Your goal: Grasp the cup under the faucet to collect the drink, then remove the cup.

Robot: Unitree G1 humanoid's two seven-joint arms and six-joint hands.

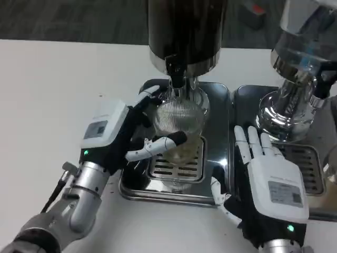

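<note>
White table (47, 95) carries a steel drip tray (221, 158). My left hand's fingers (158, 146) open to release the ribbed cup (178, 124) directly beneath the faucet (177, 79). I judge it should be kept upright and centred. My right hand (271, 179) hovers open, fingers apart, holding nothing.

White table (52, 89), dark grey carpeted floor (68, 21) beyond it

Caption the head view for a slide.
Left robot hand releases ribbed cup under dispenser faucet; right robot hand hovers open.
</note>
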